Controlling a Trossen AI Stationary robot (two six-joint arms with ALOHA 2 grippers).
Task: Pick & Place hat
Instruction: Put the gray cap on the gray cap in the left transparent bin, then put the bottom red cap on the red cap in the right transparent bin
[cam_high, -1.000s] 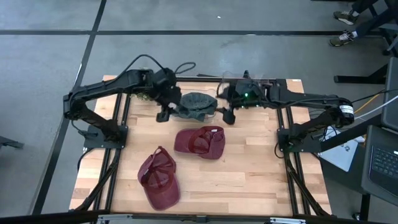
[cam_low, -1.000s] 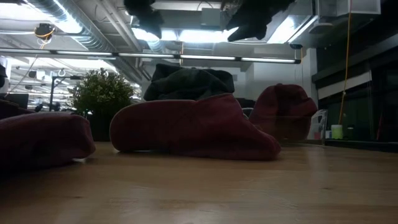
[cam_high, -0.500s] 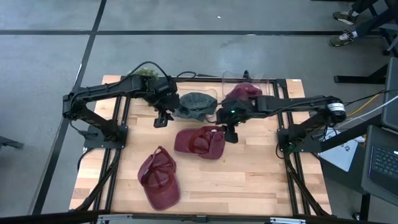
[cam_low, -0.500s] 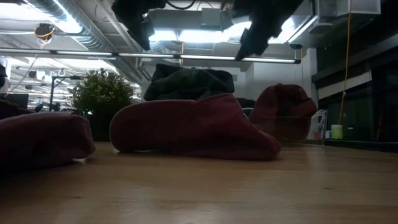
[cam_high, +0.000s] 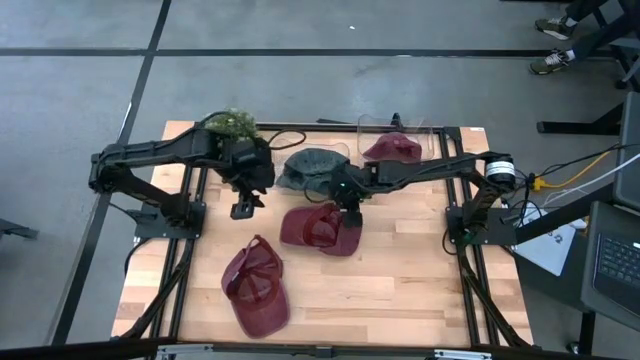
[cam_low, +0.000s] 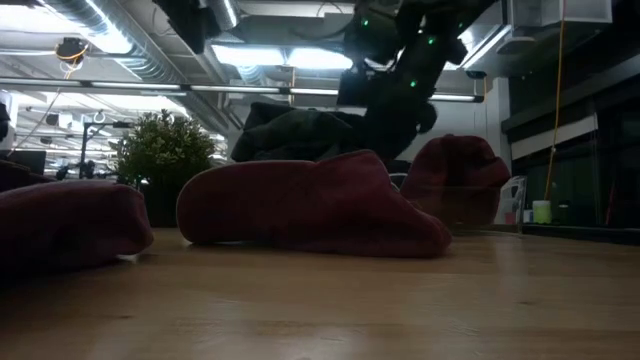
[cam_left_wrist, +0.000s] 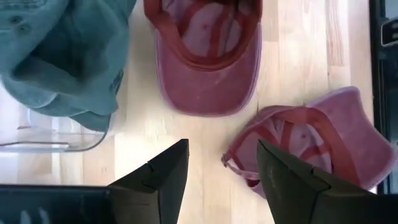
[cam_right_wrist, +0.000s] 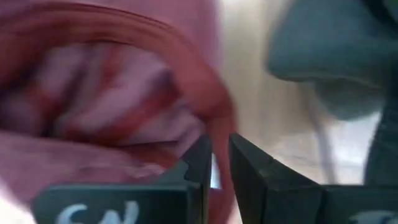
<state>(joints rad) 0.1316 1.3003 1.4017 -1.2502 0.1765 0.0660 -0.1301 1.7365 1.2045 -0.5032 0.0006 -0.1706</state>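
Observation:
Three red hats lie on the wooden table. The middle red hat (cam_high: 315, 232) (cam_low: 310, 205) rests upside down with its hollow up. My right gripper (cam_high: 349, 212) (cam_right_wrist: 219, 165) has come down onto the far right side of it, and its fingers stand almost together. My left gripper (cam_high: 243, 205) (cam_left_wrist: 221, 162) hangs open above bare wood to the left of that hat, with nothing between its fingers. My right gripper closes on the rim of the middle hat's crown (cam_right_wrist: 217, 118), at the far right of the opening, with one finger (cam_right_wrist: 199, 163) toward the hollow and one outside. It comes slanting down from the far right. The hat lies on the table. The blurred wrist view does not show how much cloth is caught.
A grey-green hat (cam_high: 315, 168) lies over a clear container (cam_left_wrist: 56, 134) at the back. Another red hat (cam_high: 393, 148) sits at the back right and a third (cam_high: 258, 290) near the front left. A small plant (cam_high: 228, 123) stands at the far left corner.
My right gripper has dropped from above the grey-green hat toward the near edge and down onto the middle red hat's rim. My left gripper has drawn away from the grey-green hat toward the table's left and near edge. The hats have stayed where they were.

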